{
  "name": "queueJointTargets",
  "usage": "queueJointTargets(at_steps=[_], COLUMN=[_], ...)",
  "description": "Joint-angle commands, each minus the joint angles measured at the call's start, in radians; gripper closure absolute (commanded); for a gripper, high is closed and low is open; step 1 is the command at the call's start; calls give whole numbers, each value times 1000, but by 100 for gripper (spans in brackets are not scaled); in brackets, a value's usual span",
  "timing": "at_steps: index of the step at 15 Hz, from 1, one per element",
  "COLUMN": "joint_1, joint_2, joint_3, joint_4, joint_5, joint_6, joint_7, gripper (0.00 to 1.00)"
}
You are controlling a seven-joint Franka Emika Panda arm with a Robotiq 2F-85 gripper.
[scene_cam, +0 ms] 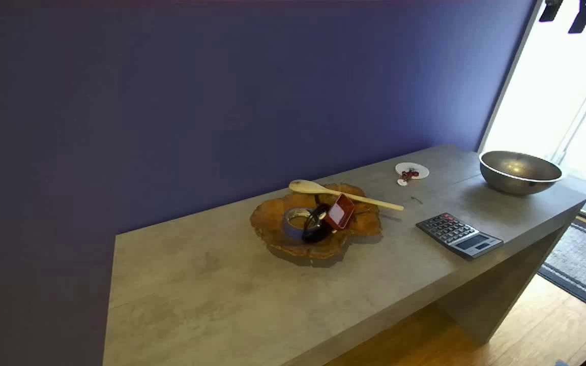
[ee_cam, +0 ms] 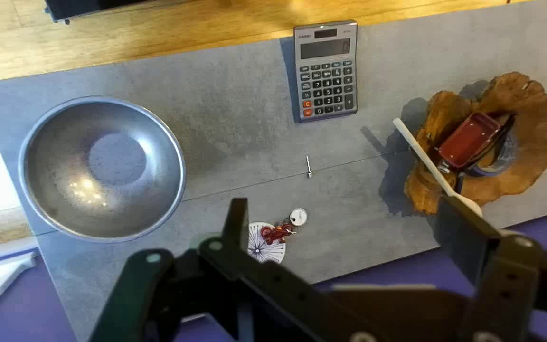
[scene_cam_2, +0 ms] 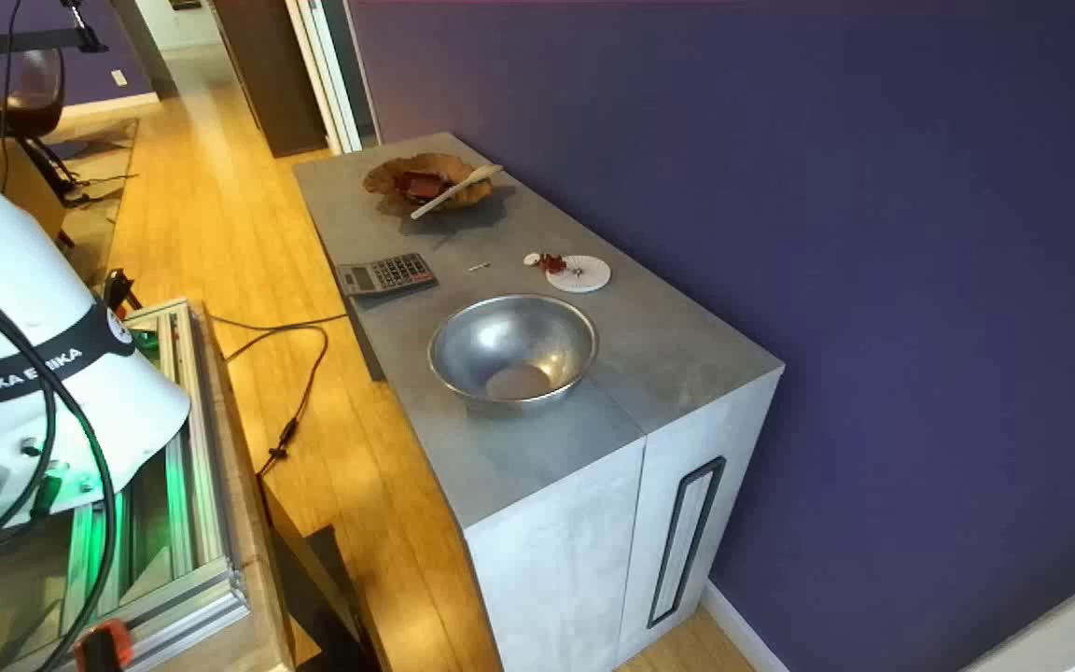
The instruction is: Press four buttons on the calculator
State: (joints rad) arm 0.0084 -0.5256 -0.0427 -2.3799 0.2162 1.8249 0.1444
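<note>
A grey calculator (ee_cam: 327, 90) lies flat with its buttons up near the table's long front edge. It also shows in both exterior views (scene_cam: 456, 235) (scene_cam_2: 390, 274). In the wrist view its screen reads 0, and several dark buttons and two orange ones show below it. My gripper (ee_cam: 349, 213) is open and empty, its fingers wide apart. In an exterior view only its fingertips (scene_cam: 563, 16) show at the top right corner, well above the table and apart from the calculator.
A metal bowl (ee_cam: 117, 161) stands on the grey table (ee_cam: 226, 109). A wooden bowl (ee_cam: 530, 142) holds a red box, a tape roll and a wooden spoon (ee_cam: 428, 159). A small screw-like piece (ee_cam: 308, 166), a white disc (ee_cam: 259, 242) and a red trinket (ee_cam: 276, 232) lie between. A purple wall (scene_cam: 272, 101) borders the table.
</note>
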Motion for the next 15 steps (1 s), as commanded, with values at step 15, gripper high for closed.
queueJointTargets(at_steps=[15], joint_1=[89], joint_2=[93], joint_3=[153], joint_4=[-33], joint_5=[26], joint_6=[43], joint_7=[4], gripper=[0])
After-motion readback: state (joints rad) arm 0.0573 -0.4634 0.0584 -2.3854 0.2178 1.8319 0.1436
